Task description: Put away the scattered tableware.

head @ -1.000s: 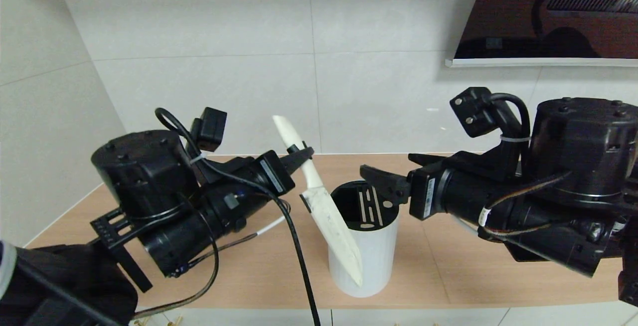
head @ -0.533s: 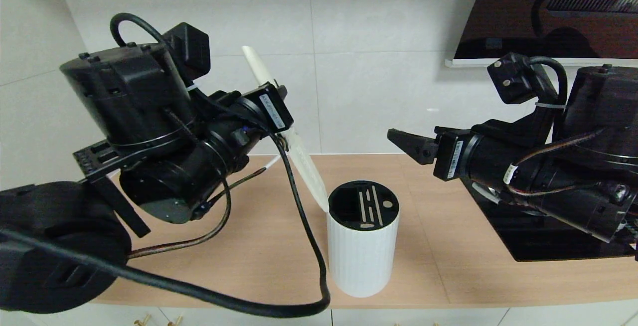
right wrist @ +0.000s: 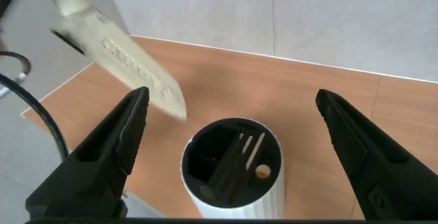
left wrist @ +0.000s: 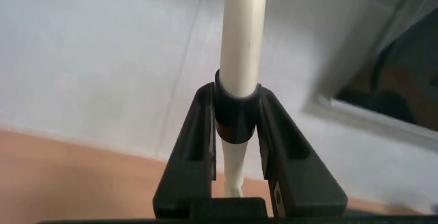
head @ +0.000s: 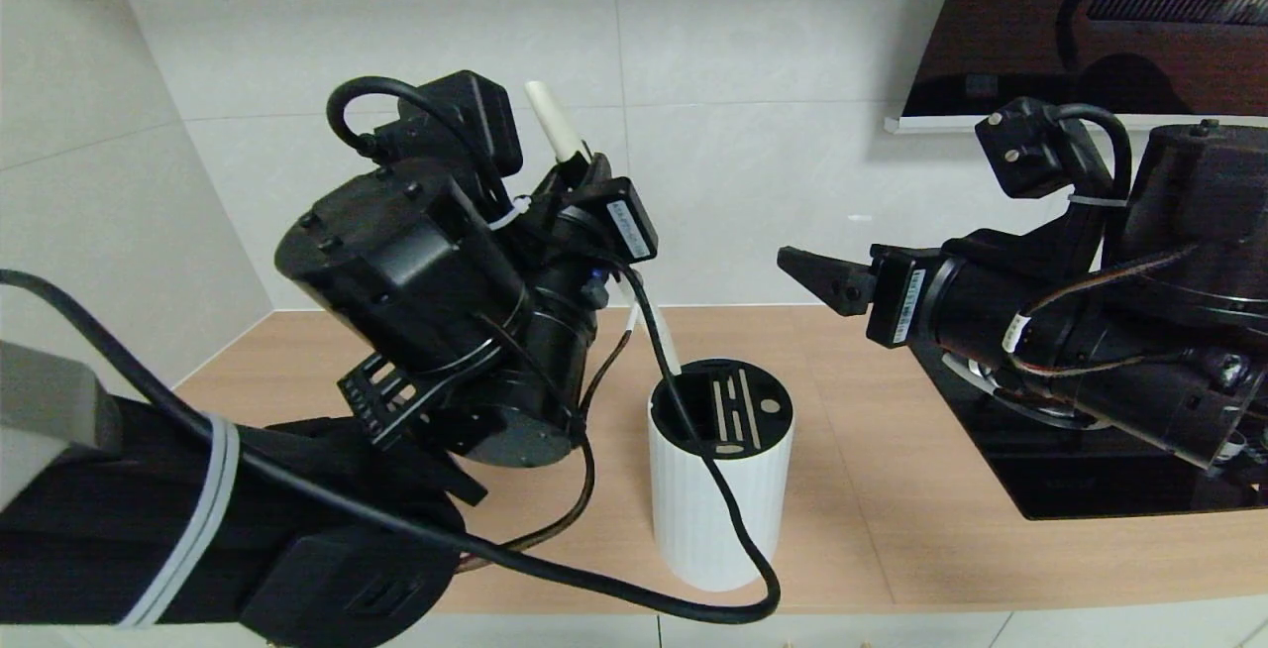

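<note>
Currently the left gripper (head: 586, 170) is clamping shut on the pale handle of a white knife (head: 551, 119), holding it above the tabletop (head: 852, 489). The left wrist view is showing both black fingers (left wrist: 198, 148) pressing a dark collar around the round handle, with no gap.

The knife is hanging steeply, handle end up and leaning toward the tiled wall (head: 743, 133), blade pointing down toward the holder (head: 721, 504). In the head view the blade tip is sitting right at the holder's rim on the robot's left side. In the right wrist view the tip is showing just beside and above that rim, apart from the black top insert. Whether the tip is touching the rim cannot be told.

The holder is standing upright near the front edge of the tabletop, about midway along it. It is a ribbed white cylinder; its black top is showing one large opening, several narrow slots and two small holes.

The right gripper (head: 807, 271) is hovering to the holder's right at about the height of the knife's blade, fingers (right wrist: 113, 152) spread wide apart and gripping nothing.

A black cooktop (head: 1040, 480) is lying flush in the tabletop toward its right edge, under a dark range hood (head: 1090, 24).
</note>
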Robot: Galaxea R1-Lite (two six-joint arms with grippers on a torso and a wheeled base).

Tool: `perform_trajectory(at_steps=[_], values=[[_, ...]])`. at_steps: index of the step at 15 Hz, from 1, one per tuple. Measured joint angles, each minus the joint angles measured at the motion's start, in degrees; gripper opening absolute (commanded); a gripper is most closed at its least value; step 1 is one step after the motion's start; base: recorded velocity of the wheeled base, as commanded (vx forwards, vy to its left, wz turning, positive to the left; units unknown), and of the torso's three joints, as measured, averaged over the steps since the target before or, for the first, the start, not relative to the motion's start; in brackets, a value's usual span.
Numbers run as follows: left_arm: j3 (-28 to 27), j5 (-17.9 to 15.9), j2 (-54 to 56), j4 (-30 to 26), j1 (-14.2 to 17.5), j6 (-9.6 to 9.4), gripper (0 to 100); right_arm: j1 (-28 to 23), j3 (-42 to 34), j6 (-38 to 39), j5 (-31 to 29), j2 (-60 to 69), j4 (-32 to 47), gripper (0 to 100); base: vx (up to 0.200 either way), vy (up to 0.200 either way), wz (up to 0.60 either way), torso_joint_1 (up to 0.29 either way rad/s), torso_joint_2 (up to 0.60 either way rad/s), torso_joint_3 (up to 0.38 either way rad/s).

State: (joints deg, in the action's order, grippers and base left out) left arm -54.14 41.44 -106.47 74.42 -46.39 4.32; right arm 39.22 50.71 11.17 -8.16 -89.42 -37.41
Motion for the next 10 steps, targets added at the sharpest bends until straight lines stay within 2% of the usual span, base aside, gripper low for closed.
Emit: perform_trajectory(at_steps=[4,10], values=[[1.7,-0.3,-0.9,0.0,-3.2,-0.13,0,0.0,0.0,-0.1,0.1,-0.2,0.0,100,0.0,0.0,0.0,0.0,0.0,0.0],[2.9,-0.5,-2.0,0.2,-3.9,-0.2,0,0.0,-0.2,-0.1,0.1,-0.7,0.0,100,0.0,0.0,0.0,0.0,0.0,0.0]])
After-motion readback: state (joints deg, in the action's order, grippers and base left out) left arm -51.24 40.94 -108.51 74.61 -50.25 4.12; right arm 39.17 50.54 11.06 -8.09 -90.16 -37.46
